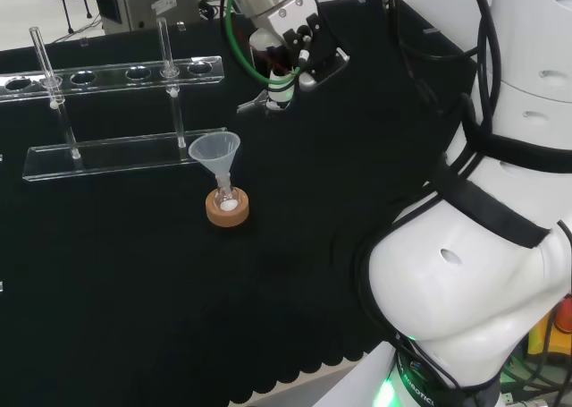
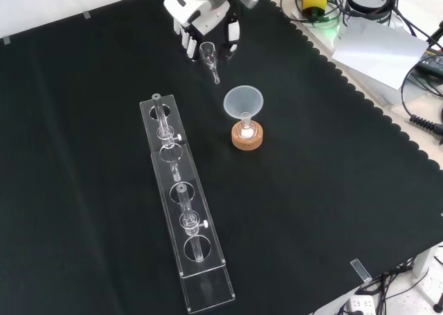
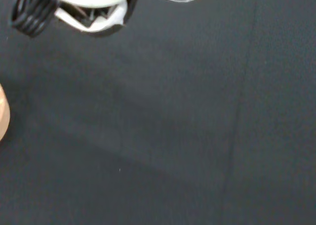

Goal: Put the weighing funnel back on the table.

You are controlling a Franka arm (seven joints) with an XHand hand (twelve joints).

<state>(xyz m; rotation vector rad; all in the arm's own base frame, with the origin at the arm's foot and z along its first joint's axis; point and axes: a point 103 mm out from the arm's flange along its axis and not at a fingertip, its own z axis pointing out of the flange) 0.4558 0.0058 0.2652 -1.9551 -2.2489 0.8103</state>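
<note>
Looking from the front, we see the robot hand with its fingers closed on the weighing funnel, stem slanting toward the funnel on its cork ring. It does not touch the worktop.

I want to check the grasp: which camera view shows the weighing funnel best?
The front view: the weighing funnel shows whole, held by the hand. The head view shows its stem; the wrist view, a clear edge.
</note>
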